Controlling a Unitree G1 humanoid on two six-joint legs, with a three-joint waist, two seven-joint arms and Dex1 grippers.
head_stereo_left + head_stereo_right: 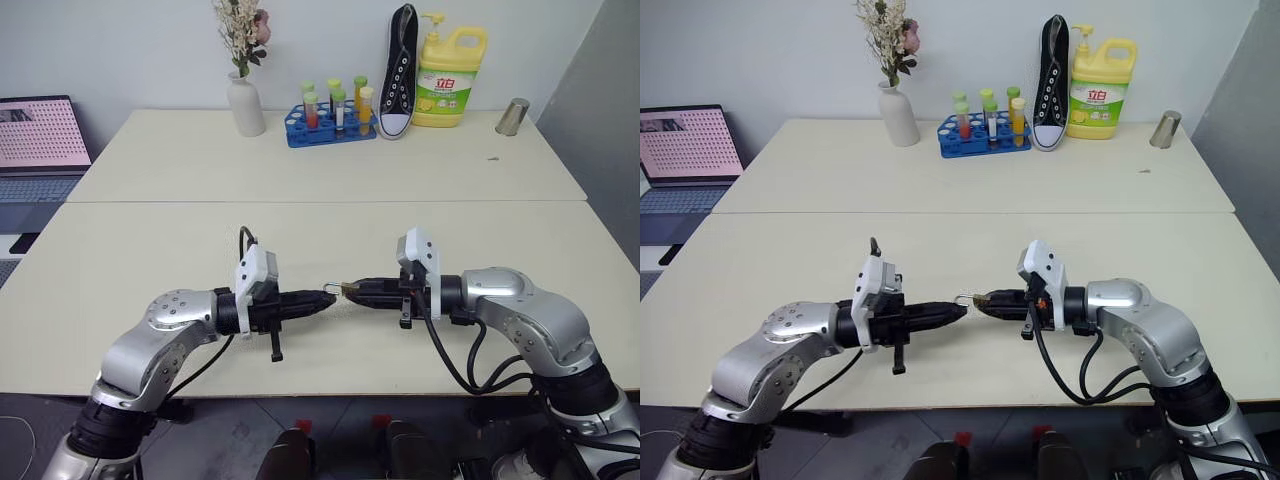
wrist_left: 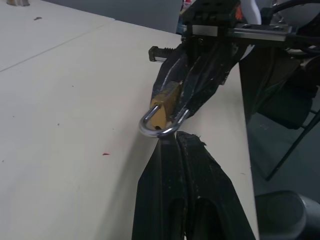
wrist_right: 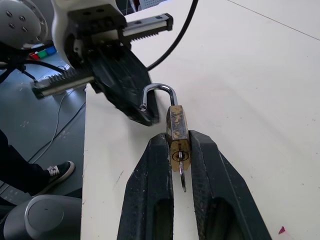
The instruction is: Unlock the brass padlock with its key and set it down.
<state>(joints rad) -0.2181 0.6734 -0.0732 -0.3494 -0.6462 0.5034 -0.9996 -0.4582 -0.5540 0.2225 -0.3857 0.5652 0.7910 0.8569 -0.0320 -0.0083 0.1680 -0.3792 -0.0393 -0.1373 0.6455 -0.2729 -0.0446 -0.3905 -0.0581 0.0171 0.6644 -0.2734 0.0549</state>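
Observation:
My right gripper (image 3: 178, 136) is shut on the brass padlock (image 3: 178, 131), clamping its body between both fingers a little above the table (image 1: 150, 250). The silvery shackle (image 3: 159, 90) stands swung open, its free end loose. The key (image 3: 182, 181) sticks out of the keyhole, between my right fingers. My left gripper (image 2: 171, 138) is shut, pointing at the right one, with its tips right at the shackle (image 2: 148, 123). I cannot tell whether they touch it. In the head views both grippers meet tip to tip at the front middle of the table, with the padlock (image 1: 346, 288) between them.
Along the far edge stand a white vase with flowers (image 1: 245, 105), a blue rack of test tubes (image 1: 330, 125), a black sneaker (image 1: 398, 70), a yellow detergent bottle (image 1: 450, 75) and a metal cup (image 1: 513, 117). A laptop (image 1: 40, 135) sits at the far left.

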